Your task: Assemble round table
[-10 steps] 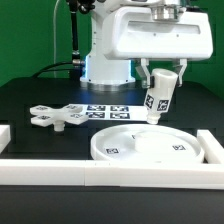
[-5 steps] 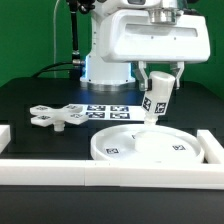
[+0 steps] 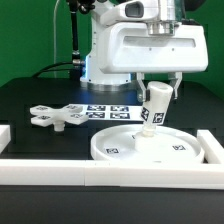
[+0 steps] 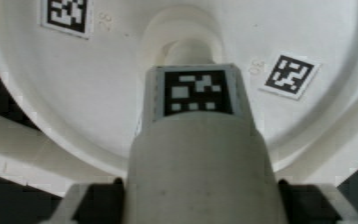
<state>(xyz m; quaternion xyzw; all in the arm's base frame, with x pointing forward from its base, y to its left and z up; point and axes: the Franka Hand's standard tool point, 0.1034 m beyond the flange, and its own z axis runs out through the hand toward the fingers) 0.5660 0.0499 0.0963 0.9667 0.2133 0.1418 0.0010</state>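
Observation:
The large white rimmed round disc (image 3: 150, 147) lies on the black table at the exterior view's right. My gripper (image 3: 159, 92) is shut on the short thick cylinder leg (image 3: 153, 109) and holds it tilted, its lower end at the disc's middle. In the wrist view the leg (image 4: 197, 130) fills the centre with a tag on it, clamped between the dark fingers (image 4: 98, 198), and the disc (image 4: 300, 130) lies behind it with two tags. The flat cross-shaped foot piece (image 3: 57, 115) lies on the table at the exterior view's left.
The marker board (image 3: 108, 112) lies behind the disc near the robot base. White border rails run along the front (image 3: 100, 170) and at the right side (image 3: 212, 148). A small white block (image 3: 4, 133) sits at the left edge.
My gripper has moved down and slightly left with the leg, bringing its lower end onto the middle of the disc. The foot piece and disc have not moved.

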